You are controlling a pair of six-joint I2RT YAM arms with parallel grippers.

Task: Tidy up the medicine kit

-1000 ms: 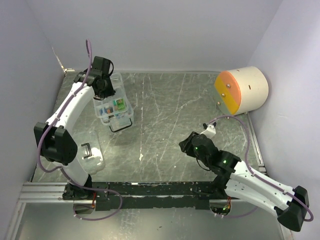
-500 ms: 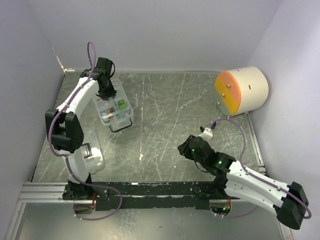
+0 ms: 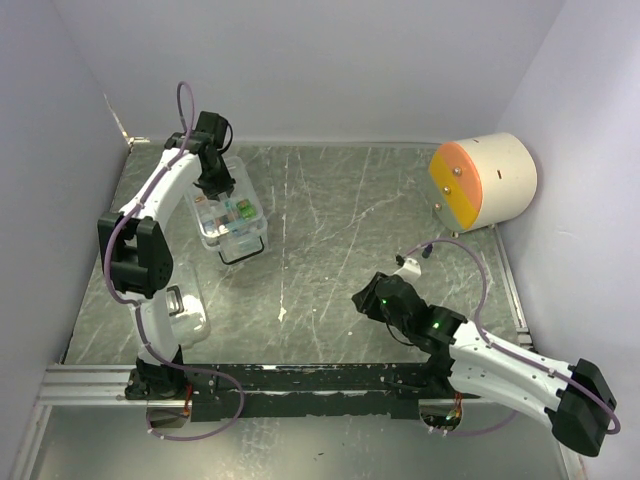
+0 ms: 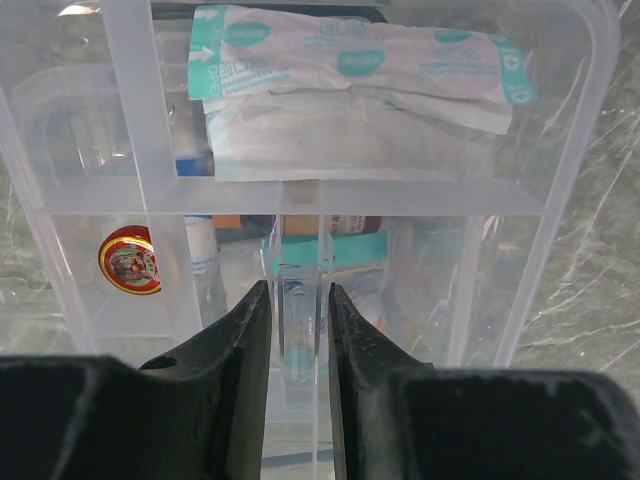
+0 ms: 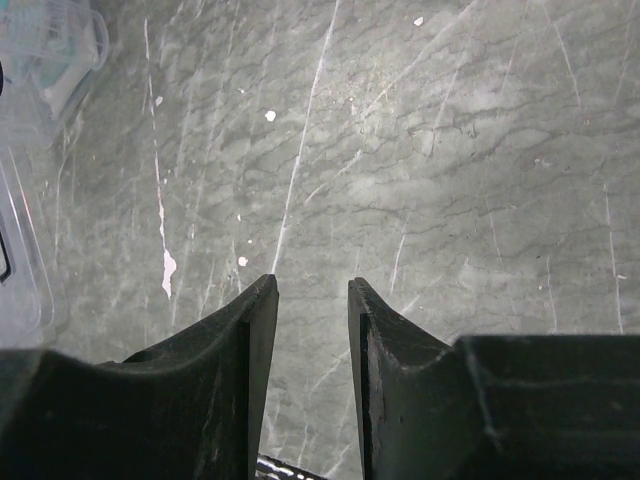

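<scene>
Left gripper (image 4: 297, 325) is pinched narrow on the centre rib of the tray insert (image 4: 420, 198) in the medicine kit (image 3: 255, 236), upper left of the top view. I judge the tray is being lowered, and next needs letting go. Right gripper (image 5: 312, 300) hangs slightly parted, empty.

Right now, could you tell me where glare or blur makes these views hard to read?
Left wrist: glare on the medicine kit hazes its lower contents; the left pincer is dark. Right wrist: the table is sharp, the right pincer underexposed. Top external: even light, yet the clear lid nearly vanishes.
</scene>
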